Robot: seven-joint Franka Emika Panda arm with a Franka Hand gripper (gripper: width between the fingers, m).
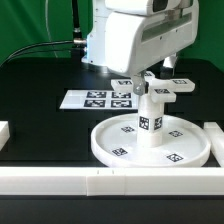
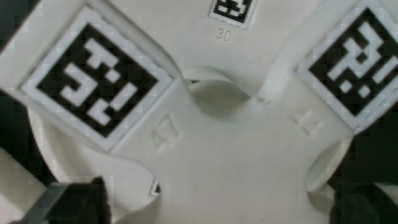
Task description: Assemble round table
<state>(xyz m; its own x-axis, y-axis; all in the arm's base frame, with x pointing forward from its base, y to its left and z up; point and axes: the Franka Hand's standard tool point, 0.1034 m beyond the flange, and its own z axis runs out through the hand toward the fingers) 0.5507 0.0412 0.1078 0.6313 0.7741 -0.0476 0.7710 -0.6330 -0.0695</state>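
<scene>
The large round disc (image 1: 103, 146) lies on the black table with its rim up. The short post (image 1: 150, 122) stands upright in its middle. My gripper (image 1: 148, 76) is closing around the cross-shaped piece (image 1: 176, 86), which is level at the post's top; I cannot tell whether the two touch. In the wrist view the cross-shaped piece (image 2: 214, 150) fills the frame, with its centre hole (image 2: 221, 96) and tagged arms. My gripper (image 2: 217, 205) is still open around one arm, with a dark finger (image 2: 68, 204) on each side. The post is hidden under the piece in this view.
The marker board (image 1: 88, 99) lies behind the disc toward the exterior view's left. A long white rail (image 1: 60, 180) runs along the front. Shorter white rail ends stand at the right (image 1: 214, 138) and the left (image 1: 3, 133). A black cable (image 1: 40, 45) hangs at the back.
</scene>
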